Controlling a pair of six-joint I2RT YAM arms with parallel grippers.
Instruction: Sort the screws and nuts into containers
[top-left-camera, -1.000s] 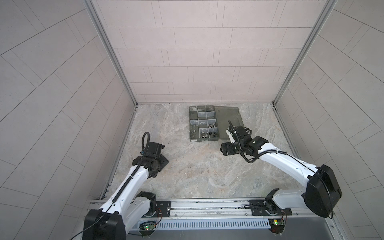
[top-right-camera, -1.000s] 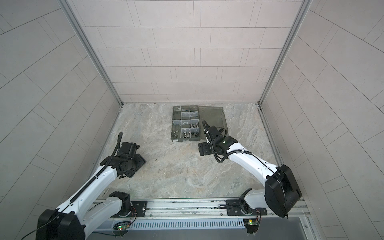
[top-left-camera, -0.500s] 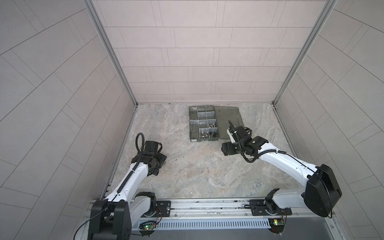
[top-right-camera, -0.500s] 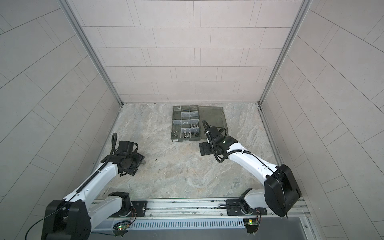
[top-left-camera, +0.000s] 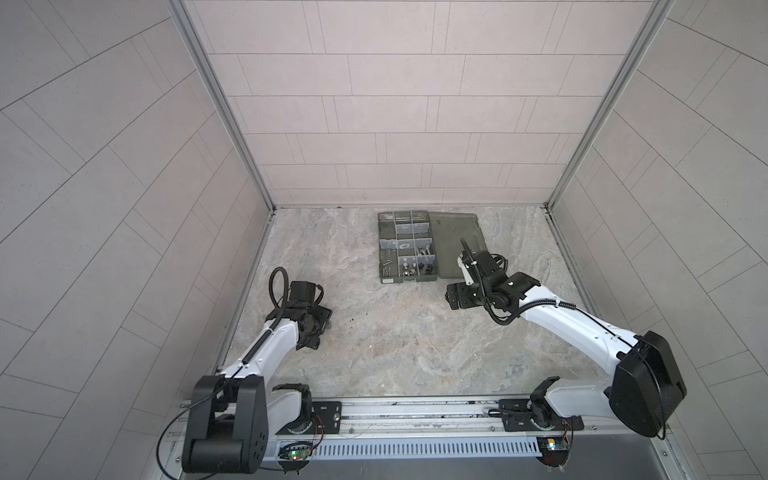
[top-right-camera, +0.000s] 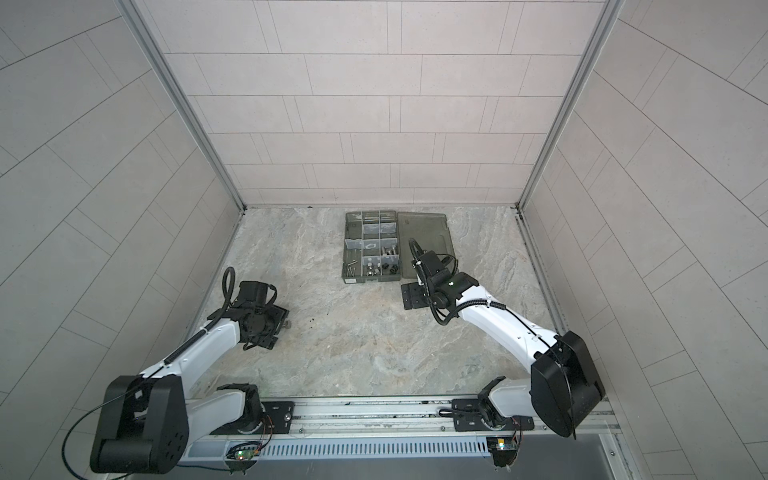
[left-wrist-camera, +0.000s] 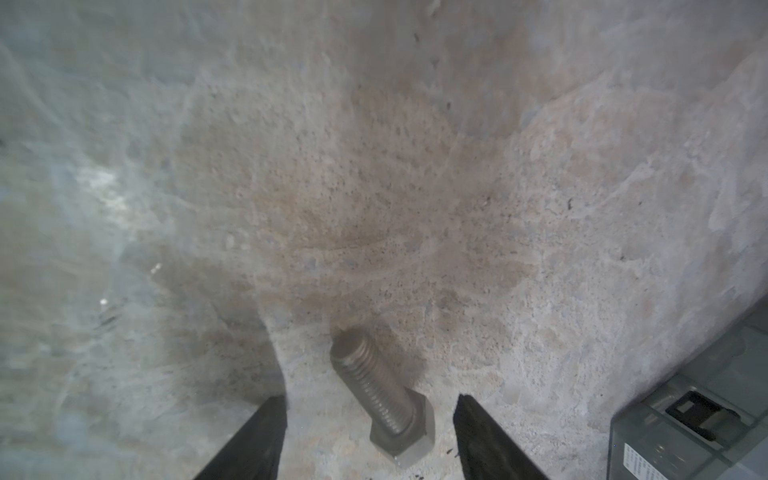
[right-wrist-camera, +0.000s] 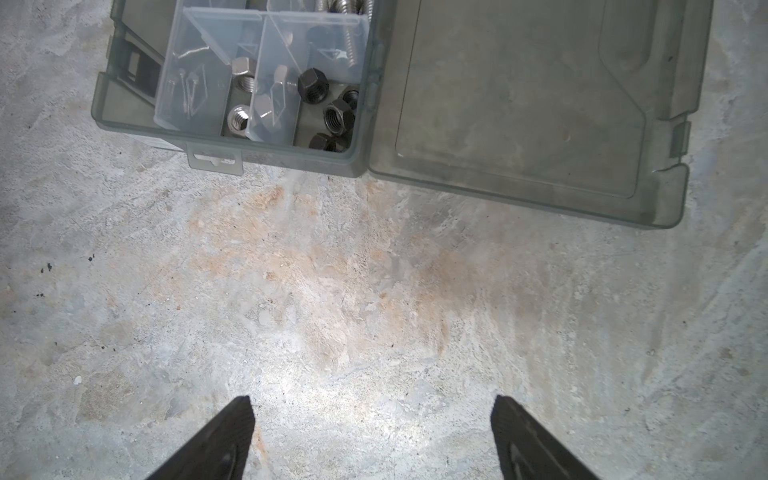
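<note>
Though dull grey, one thick, fully threaded hex-head screw (left-wrist-camera: 379, 397)

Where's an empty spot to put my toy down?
Bare table: the wide middle, between the left gripper and the right gripper, in front of the organizer box. Also left of the box. Crowded: the box's compartments, and the bolt between the left gripper's fingers.

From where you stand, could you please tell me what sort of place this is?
Probably an enclosed robot test cell: pale tiled walls box in a stone-patterned tabletop, two robot arms stand on a metal rail at its front, and an open organizer box holds screws and nuts.
</note>
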